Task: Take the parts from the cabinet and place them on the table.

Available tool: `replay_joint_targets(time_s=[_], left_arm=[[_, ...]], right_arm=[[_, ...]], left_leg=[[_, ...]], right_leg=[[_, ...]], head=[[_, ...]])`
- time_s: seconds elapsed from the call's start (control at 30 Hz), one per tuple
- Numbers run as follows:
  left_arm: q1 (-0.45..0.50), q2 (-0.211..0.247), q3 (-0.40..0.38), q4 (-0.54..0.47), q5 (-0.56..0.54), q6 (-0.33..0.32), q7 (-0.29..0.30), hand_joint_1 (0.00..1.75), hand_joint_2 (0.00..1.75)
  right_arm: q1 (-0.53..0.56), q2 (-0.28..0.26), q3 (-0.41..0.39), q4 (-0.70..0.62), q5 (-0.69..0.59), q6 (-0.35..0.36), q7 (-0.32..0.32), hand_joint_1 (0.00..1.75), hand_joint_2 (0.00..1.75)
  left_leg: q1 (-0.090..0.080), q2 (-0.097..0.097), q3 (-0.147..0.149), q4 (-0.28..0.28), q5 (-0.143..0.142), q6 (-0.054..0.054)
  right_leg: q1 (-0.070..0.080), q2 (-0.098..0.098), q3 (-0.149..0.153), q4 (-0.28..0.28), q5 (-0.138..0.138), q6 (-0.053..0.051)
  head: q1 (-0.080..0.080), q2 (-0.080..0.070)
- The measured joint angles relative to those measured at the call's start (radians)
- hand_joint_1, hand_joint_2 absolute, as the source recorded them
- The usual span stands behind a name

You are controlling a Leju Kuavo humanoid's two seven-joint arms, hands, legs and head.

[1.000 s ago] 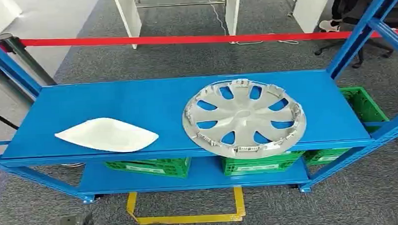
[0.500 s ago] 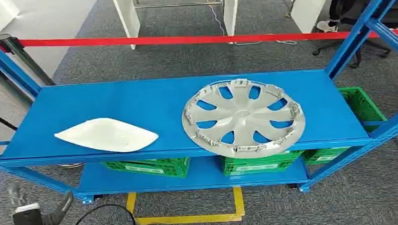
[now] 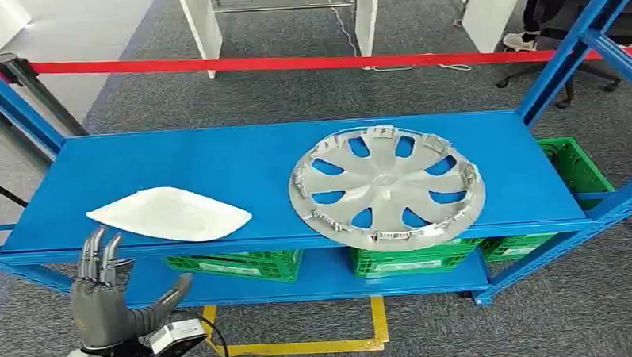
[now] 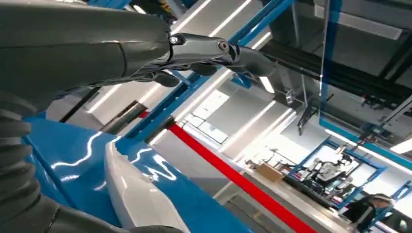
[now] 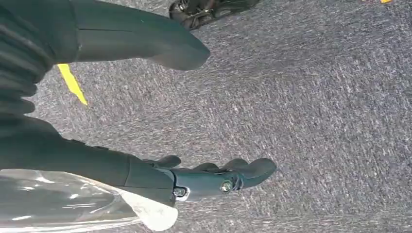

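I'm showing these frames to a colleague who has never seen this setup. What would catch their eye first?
Most likely the big silver hubcap lying flat on the right half of the blue shelf, its front rim jutting over the shelf's edge. Next, the white curved part lying on the left half, and the robot's left hand raised in front of the shelf below that part, fingers spread and holding nothing. A red barrier tape runs across the background behind the shelf.

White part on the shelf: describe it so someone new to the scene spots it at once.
Start at the blue rack and take its upper shelf. Two parts lie on it; the white part lies at the left, near the front edge, just beyond the raised left robot hand. It is a flat, smooth, solid shell tapering to a point at each end, while its neighbour, the hubcap, is round, silver and spoked with openings.
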Motion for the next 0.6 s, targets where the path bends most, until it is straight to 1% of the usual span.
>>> replay_joint_targets(time_s=[0.13,0.17,0.2,0.3,0.33,0.43,0.5,0.57,0.6], left_arm=[[0.001,0.01,-0.021,0.0,-0.012,0.002,0.003,0.0,1.75],[0.001,0.014,-0.027,0.0,-0.037,0.002,0.019,0.0,1.75],[0.001,0.021,-0.036,0.001,-0.079,0.002,0.048,0.0,1.75],[-0.009,0.064,-0.072,0.014,-0.208,-0.002,0.172,0.0,1.75],[-0.017,0.079,-0.086,0.023,-0.234,-0.009,0.211,0.0,1.75],[-0.045,0.144,-0.135,0.062,-0.307,-0.056,0.34,0.0,1.75],[-0.066,0.184,-0.159,0.084,-0.339,-0.089,0.391,0.0,1.75],[-0.09,0.219,-0.178,0.107,-0.371,-0.138,0.435,0.0,1.75],[-0.101,0.23,-0.185,0.116,-0.383,-0.156,0.451,0.0,1.75]], right_arm=[[-0.002,0.0,-0.003,0.001,0.003,0.0,0.0,0.0,1.75],[-0.002,0.0,-0.005,0.001,0.009,0.002,0.0,0.0,1.75],[-0.002,0.0,-0.008,0.001,0.016,0.008,0.0,0.0,1.75],[-0.005,0.0,-0.01,0.001,0.039,0.03,-0.003,0.0,1.75],[-0.005,-0.001,-0.011,0.001,0.047,0.037,-0.005,0.0,1.75],[-0.01,-0.006,-0.013,0.002,0.073,0.061,-0.011,0.0,1.75],[-0.013,-0.012,-0.015,0.004,0.088,0.074,-0.012,0.0,1.75],[-0.018,-0.017,-0.016,0.006,0.106,0.088,-0.012,0.0,1.75],[-0.021,-0.019,-0.016,0.008,0.111,0.091,-0.012,0.0,1.75]], left_leg=[[0.0,0.0,0.0,0.0,0.0,0.0],[0.0,0.0,0.0,0.0,0.0,0.0],[0.0,0.0,0.0,0.0,0.0,0.0],[0.0,0.0,0.0,0.0,0.0,0.0],[0.0,0.0,0.0,0.0,0.0,0.0],[0.0,0.0,0.0,0.0,0.0,0.0],[0.0,0.0,0.0,0.0,0.0,0.0],[0.0,0.0,0.0,0.0,0.0,0.0],[0.0,0.0,0.0,0.0,0.0,0.0]], right_leg=[[0.0,0.0,0.0,0.0,0.0,0.0],[0.0,0.0,0.0,0.0,0.0,0.0],[0.0,0.0,0.0,0.0,0.0,0.0],[0.0,0.0,0.0,0.0,0.0,0.0],[0.0,0.0,0.0,0.0,0.0,0.0],[0.0,0.0,0.0,0.0,0.0,0.0],[0.0,0.0,0.0,0.0,0.0,0.0],[0.0,0.0,0.0,0.0,0.0,0.0],[0.0,0.001,0.0,0.0,0.0,0.0]], head=[[0.0,0.0],[0.0,0.0],[0.0,0.0],[0.0,0.0],[0.0,0.0],[0.0,0.0],[0.0,0.0],[0.0,0.0],[0.0,0.0]])
